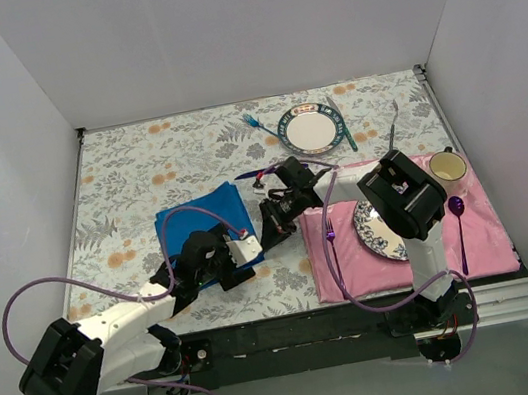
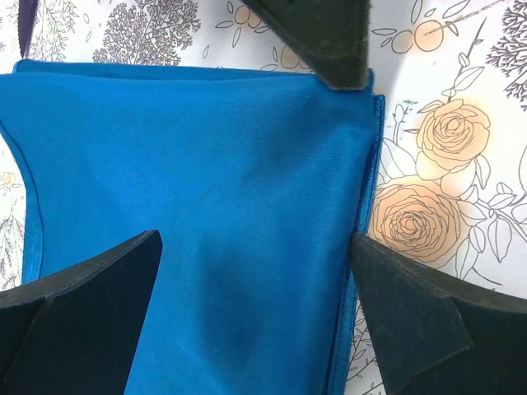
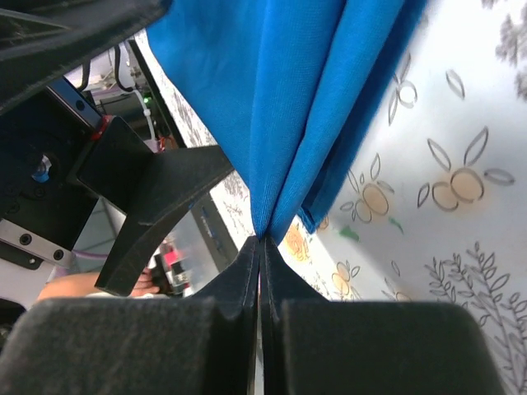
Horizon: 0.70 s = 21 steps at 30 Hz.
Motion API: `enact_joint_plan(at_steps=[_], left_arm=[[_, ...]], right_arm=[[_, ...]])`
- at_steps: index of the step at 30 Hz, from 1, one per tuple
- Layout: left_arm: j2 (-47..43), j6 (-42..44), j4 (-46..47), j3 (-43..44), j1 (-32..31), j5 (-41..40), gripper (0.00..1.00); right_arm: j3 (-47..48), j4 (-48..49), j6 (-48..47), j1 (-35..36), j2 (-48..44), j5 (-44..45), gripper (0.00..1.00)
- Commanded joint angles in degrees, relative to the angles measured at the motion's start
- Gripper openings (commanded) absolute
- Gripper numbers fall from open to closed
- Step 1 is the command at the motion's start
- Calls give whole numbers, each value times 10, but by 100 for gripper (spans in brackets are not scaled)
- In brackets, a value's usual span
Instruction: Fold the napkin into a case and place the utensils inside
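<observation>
Near the tabletop's front edge, left of centre, the left gripper (image 2: 255, 313) hovers wide open over the folded napkin (image 1: 198, 224). The right gripper (image 3: 261, 247) pinches the napkin's right edge; it should lift low and carry leftward evenly. The napkin's long side seems to run front-back, slightly skewed.

Left arm (image 1: 114, 329): white tubes joined by big black round parts.
Right arm (image 1: 426, 254): the same white tubes and chunky black joints.
Cables (image 1: 45, 283): thin and purple, looping beside each arm.
Left gripper (image 2: 255, 247): two black pointy fingers (image 2: 90, 284) with dull, rough faces.
Right gripper (image 3: 260, 247): thin black fingers with thick black blocks behind them.
Base (image 1: 298, 339): a flat black bar along the near edge.
</observation>
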Motion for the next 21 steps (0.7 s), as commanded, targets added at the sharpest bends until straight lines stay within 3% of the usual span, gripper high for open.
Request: enact_joint_plan(at_steps=[1,11,21], left_arm=[[-13,21,-34,-17,-2,-12,98],[-35,13,-50,4,-2,13,98],[-100,-50,-213,131,-2,124,98]], right_arm=[[-17,20,44,4,-23,-33,1],[-14,34,35,1,4,-8,1],[12,-23,-24,-6,20,24,1]])
